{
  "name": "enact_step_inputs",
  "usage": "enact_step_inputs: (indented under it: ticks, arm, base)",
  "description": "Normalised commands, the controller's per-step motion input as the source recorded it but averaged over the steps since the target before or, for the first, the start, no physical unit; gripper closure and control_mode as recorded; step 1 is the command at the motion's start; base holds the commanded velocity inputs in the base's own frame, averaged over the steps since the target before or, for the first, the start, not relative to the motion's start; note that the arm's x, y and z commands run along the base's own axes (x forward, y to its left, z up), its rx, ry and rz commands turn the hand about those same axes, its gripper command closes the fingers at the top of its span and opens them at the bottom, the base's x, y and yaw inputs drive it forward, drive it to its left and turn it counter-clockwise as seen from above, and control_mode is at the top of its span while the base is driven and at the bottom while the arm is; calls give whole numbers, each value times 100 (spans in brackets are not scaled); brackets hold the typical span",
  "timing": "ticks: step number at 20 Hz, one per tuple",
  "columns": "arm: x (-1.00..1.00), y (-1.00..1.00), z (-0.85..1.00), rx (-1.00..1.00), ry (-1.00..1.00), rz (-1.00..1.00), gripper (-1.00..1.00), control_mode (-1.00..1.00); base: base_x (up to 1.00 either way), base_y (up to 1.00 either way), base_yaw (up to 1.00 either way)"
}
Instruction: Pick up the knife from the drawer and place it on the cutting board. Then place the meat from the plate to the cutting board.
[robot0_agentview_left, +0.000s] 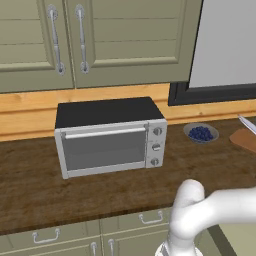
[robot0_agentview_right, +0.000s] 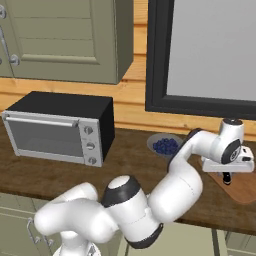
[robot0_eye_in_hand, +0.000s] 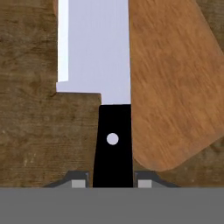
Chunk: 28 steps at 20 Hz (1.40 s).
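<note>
We see tool (robot0_eye_in_hand: 112, 183) clamped on knife (robot0_eye_in_hand: 113, 135) handle, lower centre; we judge knife rigid, blade-heavy; cutting board (robot0_eye_in_hand: 175, 87) right.

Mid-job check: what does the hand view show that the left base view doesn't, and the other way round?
Hand view alone: the tool shut on the knife's black handle, blade lying partly over the board's edge. Left base view alone: toaster oven, berry bowl, wall cabinets. Both share the knife, the board and the dark wooden counter.
</note>
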Motion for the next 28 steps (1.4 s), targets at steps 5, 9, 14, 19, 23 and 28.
enact_step_inputs:
  ticks: [5, 9, 14, 19, 23, 28]
  arm:
    - [2, -21, -5, 0, 0, 0, 100, -100]
    - [2, -12, -13, 0, 0, 0, 100, -100]
    - [13, -18, -17, 0, 0, 0, 100, -100]
    - [12, -25, -21, 0, 0, 0, 100, -100]
    - [1, -19, -20, 0, 0, 0, 100, -100]
    - [1, -17, -32, 0, 0, 0, 100, -100]
  base:
    - [0, 0, 0]
    - [0, 0, 0]
    - [0, 0, 0]
    - [0, 0, 0]
    - [0, 0, 0]
    - [0, 0, 0]
